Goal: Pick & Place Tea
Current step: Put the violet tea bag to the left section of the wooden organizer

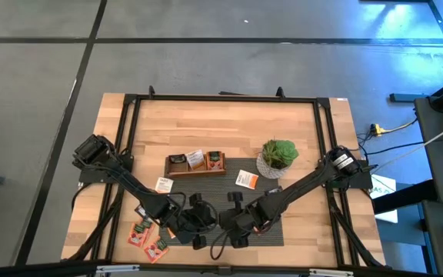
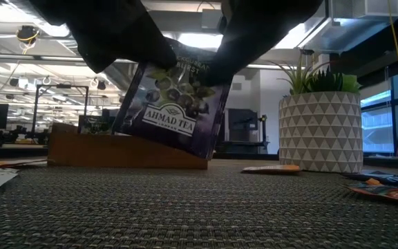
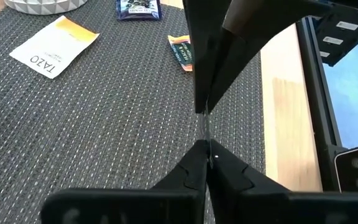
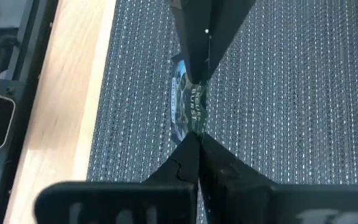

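Two grippers meet over the near middle of the grey woven mat (image 1: 264,201), each pinching one dark tea sachet (image 2: 175,104) from opposite edges. The left gripper (image 3: 206,144) reaches in from the left with its arm folded low across the table, its fingers pressed together on the sachet's thin edge. The right gripper (image 4: 194,134) comes from the right in a mirrored pose, its fingers likewise clamped on the sachet. In the low view the sachet hangs tilted just above the mat, printed with blueberries and the words "AHMAD TEA".

Just beyond, a white and orange sachet (image 3: 53,48) lies flat on the mat, marked "TAZO". Another dark sachet (image 3: 138,9) lies at the mat's right side, its lettering too small to read. Farther back the long wooden tray (image 1: 196,163) holds several sachets, and a potted green plant (image 1: 278,157) stands to its right. Orange-red sachets (image 1: 145,237) lie on the bare wood at the near left.
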Controlling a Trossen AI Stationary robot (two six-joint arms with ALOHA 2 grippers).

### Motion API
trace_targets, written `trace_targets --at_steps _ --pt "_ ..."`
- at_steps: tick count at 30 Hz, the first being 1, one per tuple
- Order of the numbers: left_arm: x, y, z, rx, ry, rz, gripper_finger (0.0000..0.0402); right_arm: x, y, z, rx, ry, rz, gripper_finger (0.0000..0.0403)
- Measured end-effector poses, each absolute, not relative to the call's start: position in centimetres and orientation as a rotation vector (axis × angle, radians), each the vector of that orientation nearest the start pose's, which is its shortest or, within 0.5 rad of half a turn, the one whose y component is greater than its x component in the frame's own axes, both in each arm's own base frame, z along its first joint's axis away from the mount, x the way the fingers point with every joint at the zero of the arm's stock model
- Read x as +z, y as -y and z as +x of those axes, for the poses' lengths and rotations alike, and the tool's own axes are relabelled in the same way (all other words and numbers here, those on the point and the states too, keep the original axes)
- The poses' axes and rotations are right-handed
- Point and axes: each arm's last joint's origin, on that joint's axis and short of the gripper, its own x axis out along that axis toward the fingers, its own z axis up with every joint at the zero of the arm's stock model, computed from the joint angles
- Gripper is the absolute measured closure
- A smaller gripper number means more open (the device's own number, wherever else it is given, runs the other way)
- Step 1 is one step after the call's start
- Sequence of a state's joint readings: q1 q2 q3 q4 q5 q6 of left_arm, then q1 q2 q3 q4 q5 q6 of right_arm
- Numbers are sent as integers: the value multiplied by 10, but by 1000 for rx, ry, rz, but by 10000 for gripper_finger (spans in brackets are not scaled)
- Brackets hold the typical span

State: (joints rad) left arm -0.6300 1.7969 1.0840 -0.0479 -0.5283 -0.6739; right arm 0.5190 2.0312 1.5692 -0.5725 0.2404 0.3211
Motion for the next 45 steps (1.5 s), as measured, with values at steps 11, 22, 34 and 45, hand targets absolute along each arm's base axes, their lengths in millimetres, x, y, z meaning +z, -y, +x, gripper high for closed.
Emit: trace_targets --at_steps 11,22,34,45 --pt "182 208 308 86 -646 -217 399 209 -208 381 131 -1002 -119 251" --pt "221 202 279 81 -570 -148 399 212 -203 355 126 -1035 -157 214" --pt "231 112 187 296 -358 -191 399 230 -181 294 232 -636 24 214" --pt "174 52 130 394 -271 -253 399 218 -168 287 216 -592 65 214"
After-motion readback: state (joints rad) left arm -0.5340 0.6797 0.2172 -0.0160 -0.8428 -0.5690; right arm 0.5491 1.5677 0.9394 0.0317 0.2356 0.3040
